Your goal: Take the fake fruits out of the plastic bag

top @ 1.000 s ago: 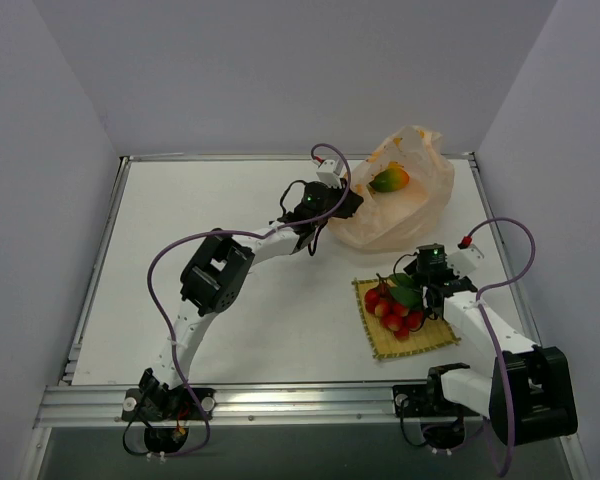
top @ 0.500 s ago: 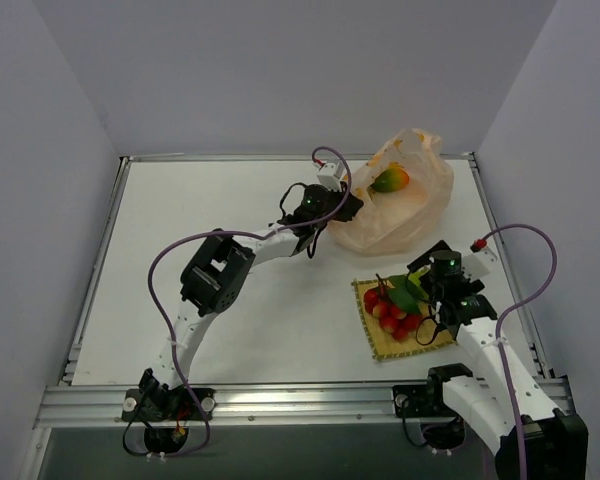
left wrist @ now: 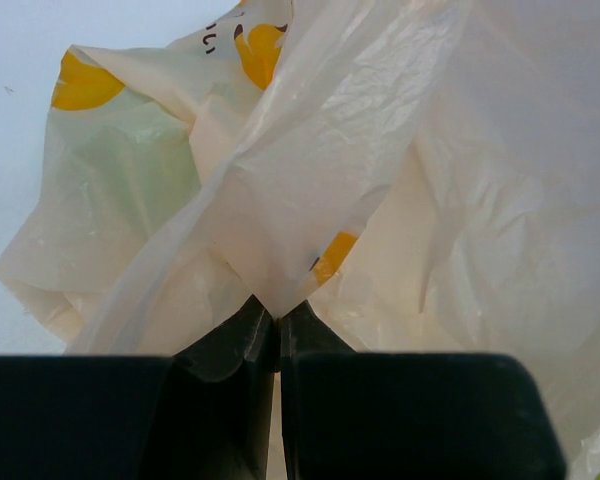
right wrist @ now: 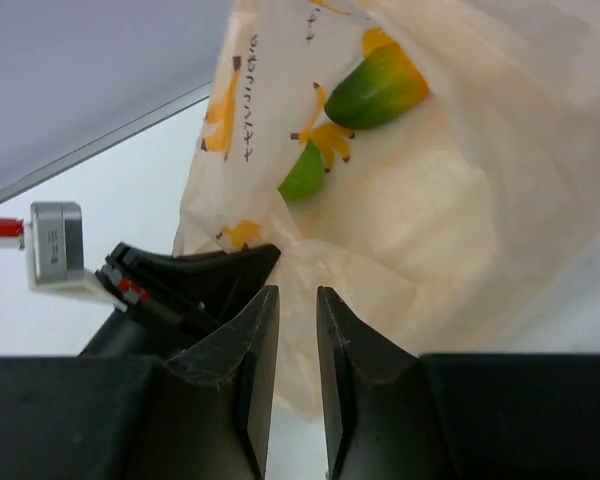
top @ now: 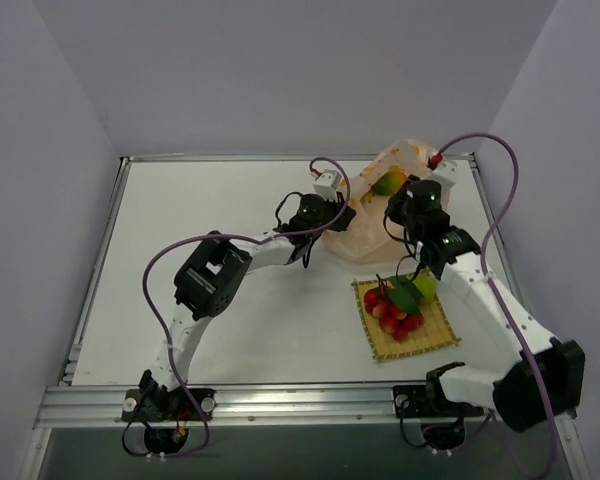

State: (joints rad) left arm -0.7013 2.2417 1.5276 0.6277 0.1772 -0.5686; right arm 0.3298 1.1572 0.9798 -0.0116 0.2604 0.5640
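Note:
The plastic bag [top: 365, 238] lies at the back right of the table, and my left gripper [top: 342, 215] is shut on a fold of its left edge [left wrist: 276, 305]. A green-orange mango [top: 387, 183] and a round green fruit [right wrist: 305, 175] show through the film [right wrist: 460, 200]. My right gripper [top: 398, 222] hovers at the bag's near side, beside the left fingers. Its jaws [right wrist: 294, 292] stand a narrow gap apart with nothing between them. A red berry bunch [top: 395, 312] and a green fruit [top: 425, 287] rest on the yellow mat [top: 435, 335].
A metal rail [top: 280, 400] runs along the near edge of the table by the arm bases. Grey walls close in the left, back and right sides. The right arm's purple cable [top: 500, 190] loops over the table's right edge.
My right arm has swung from the mat up to the bag, its jaws opening wide and then narrowing. The left gripper kept its hold on the bag, which now sits more bunched.

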